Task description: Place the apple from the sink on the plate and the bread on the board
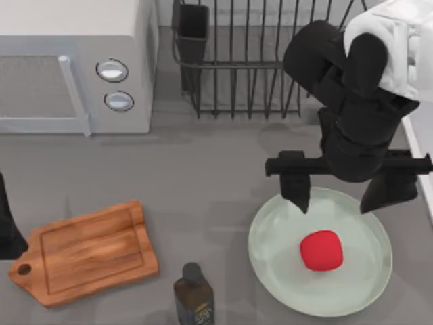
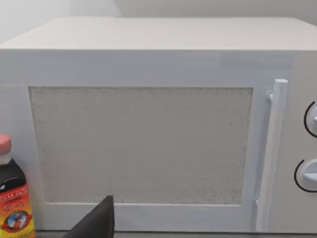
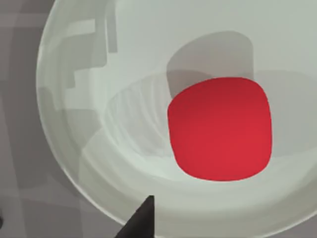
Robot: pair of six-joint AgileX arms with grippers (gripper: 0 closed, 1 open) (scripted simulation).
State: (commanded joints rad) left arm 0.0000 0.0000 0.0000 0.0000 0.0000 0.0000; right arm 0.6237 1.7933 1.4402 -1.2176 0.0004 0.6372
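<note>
1. My right gripper hangs above the far rim of the plate, jaws spread wide and holding nothing.
2. The apple sits free on the plate near its middle, so that half looks done.
3. My judgement: lift straight up, clear of the apple, before going for the bread.
4. The board lies bare at the table's left.
5. My left arm waits at the left edge.

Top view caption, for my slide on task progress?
Apple rests on the plate, open right gripper above it; cutting board bare.
</note>
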